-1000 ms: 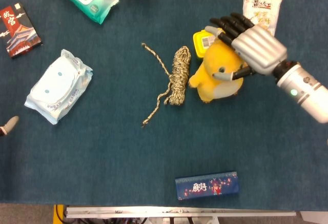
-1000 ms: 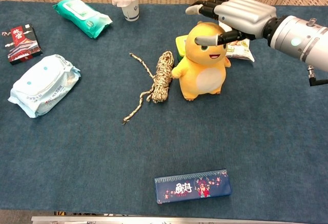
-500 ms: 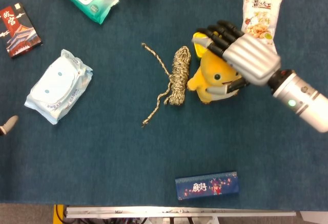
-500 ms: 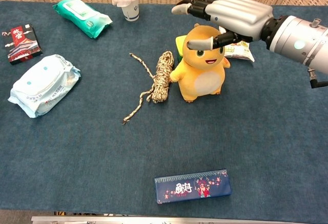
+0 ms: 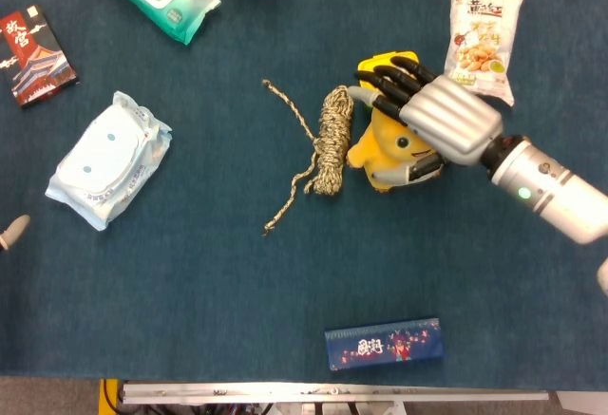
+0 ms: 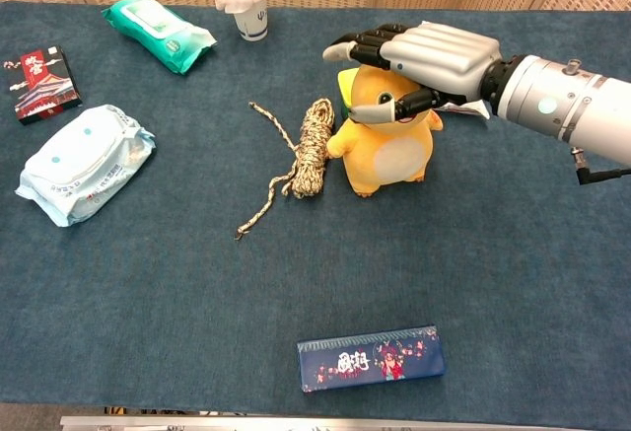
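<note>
- Standing upright just right of the rope on the blue table, the yellow plush is being covered at the head by the right hand.
- The fingers are being spread over the crown and the thumb is being laid across the face; whether the head is truly being clamped cannot be told, but contact is being made.
- A yellow object is being partly hidden just behind the plush, and a snack bag is lying further behind it, to the right.
- For a sound grasp, the palm is probably best being lowered squarely onto the head, so that fingers and thumb are being closed on opposite sides, not dragged across the face.
- Pressure is best being applied gently: the soft, top-heavy toy is likely being tipped toward the rope by any sideways push.
- Only a fingertip of the left hand is being shown, far left of the plush; its state cannot be told.
</note>
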Controlling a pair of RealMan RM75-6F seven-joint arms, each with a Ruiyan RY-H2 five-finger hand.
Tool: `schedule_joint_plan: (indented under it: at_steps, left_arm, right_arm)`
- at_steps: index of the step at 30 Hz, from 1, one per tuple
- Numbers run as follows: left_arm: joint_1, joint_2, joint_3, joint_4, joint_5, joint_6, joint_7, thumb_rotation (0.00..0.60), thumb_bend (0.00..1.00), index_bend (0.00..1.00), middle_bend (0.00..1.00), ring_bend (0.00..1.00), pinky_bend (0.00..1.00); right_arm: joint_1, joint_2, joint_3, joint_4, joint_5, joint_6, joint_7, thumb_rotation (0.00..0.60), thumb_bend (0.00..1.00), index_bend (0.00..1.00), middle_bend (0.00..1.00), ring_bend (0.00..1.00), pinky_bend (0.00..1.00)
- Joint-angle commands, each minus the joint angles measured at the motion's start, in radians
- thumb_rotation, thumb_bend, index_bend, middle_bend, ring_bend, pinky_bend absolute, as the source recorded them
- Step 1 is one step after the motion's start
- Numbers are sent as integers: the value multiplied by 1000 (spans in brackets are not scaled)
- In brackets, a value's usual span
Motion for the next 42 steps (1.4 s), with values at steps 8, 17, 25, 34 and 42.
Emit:
schedule_joint_plan:
  at_steps: [8,17,25,34,42]
  left_arm:
    - [-2,-2,0,-1,0,-1,6,348,27,155,67,7,0]
    - [-5,-2,-3,-6,-2,-3,12,349,27,155,67,7,0]
    - [-3,2,-5,-8,-4,1,11,346,27,155,67,7,0]
    - [-6,4,-16,-5,-10,7,10,348,27,155,67,7,0]
    - [-21,2,-25,-8,-6,-2,24,392,27,155,67,7,0]
  right_arm:
    - [-3,-11,13,59,53,-13,-10,0,0,0,45,0,0]
    - [-7,-5,30,88,80,-7,2,8,0,0,45,0,0]
    - [-32,47,50,62,90,40,18,22,0,0,45,0,0]
    - [-144,205,24,-35,126,139,-37,176,0,0,45,0,0]
    - [-294,317,-44,-107,185,245,-133,365,0,0,45,0,0]
